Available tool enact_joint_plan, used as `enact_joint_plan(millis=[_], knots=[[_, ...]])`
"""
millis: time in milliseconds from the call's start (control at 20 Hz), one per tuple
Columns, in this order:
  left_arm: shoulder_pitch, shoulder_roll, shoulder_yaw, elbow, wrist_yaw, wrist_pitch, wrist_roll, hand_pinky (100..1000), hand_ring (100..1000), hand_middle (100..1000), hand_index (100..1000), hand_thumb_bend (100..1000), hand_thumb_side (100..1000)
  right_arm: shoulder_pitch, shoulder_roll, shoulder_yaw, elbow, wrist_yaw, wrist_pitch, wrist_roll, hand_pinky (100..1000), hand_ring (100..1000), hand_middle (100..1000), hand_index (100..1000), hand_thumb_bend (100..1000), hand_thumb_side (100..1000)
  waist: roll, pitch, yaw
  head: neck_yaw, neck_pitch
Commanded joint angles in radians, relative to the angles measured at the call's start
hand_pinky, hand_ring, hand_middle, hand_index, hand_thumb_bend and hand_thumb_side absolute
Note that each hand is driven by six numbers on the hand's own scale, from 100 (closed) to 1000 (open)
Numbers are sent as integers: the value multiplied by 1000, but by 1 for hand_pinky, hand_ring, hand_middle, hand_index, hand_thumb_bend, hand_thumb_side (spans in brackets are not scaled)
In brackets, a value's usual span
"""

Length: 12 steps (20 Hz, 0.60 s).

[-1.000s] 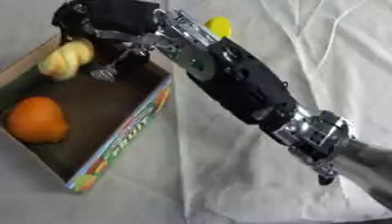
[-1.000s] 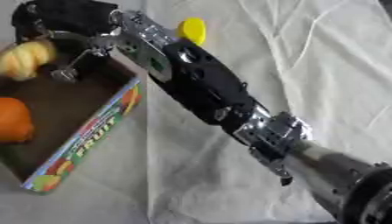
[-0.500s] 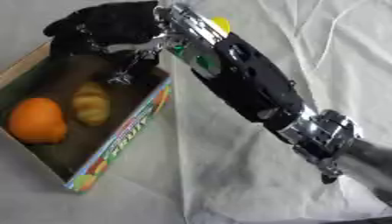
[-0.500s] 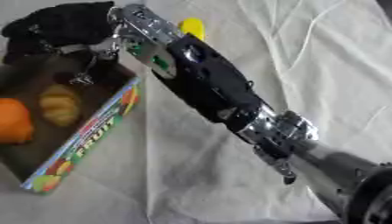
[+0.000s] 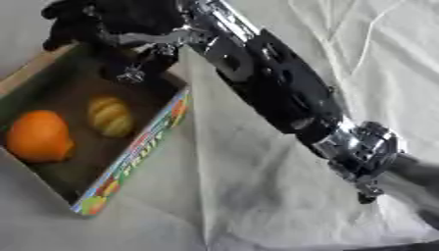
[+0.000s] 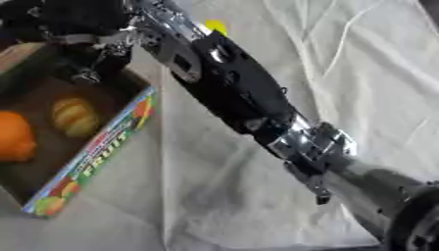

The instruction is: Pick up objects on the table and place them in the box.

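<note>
The box holds an orange at its left and a yellow, ridged fruit just beside it. The right hand hangs over the box's far end, fingers relaxed, holding nothing. A yellow thing lies on the cloth behind the arm.

**Hidden and cut-off bits**

We see the right hand dark and blurred over the box's far end; finger pose unreadable. A yellow thing peeks from behind the arm, mostly hidden. The orange is cropped left.
</note>
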Motion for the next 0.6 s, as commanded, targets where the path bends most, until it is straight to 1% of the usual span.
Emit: enact_joint_plan(millis=[50, 200, 300, 350, 450, 600], knots=[[0, 33, 16, -16, 1, 1, 4, 831, 819, 769, 880, 226, 257, -23, -100, -55, -58, -142, 58, 14, 890, 1000, 818, 941, 100, 100, 9, -29, -4, 7, 9], [10, 37, 21, -16, -5, 3, 9, 831, 819, 769, 880, 221, 262, 11, -214, -111, -41, -259, 110, 38, 898, 1000, 819, 949, 100, 100, 7, -35, -16, 22, 17], [16, 38, 24, -16, -10, 5, 14, 830, 819, 769, 880, 213, 269, 59, -297, -144, -11, -309, 124, 36, 901, 1000, 831, 953, 100, 100, 5, -35, -24, 33, 17], [18, 37, 26, -16, -12, 6, 15, 830, 819, 769, 880, 208, 273, 91, -344, -159, 5, -311, 124, 30, 902, 1000, 838, 955, 100, 100, 4, -34, -28, 39, 15], [20, 36, 26, -16, -15, 9, 17, 830, 818, 769, 879, 200, 278, 157, -416, -180, 29, -288, 111, 7, 905, 1000, 843, 959, 100, 100, 4, -30, -35, 46, 9], [20, 31, 25, -16, -18, 12, 17, 830, 818, 769, 879, 189, 285, 233, -475, -200, 60, -255, 97, -29, 906, 1000, 842, 959, 100, 100, 6, -22, -40, 46, 3]])
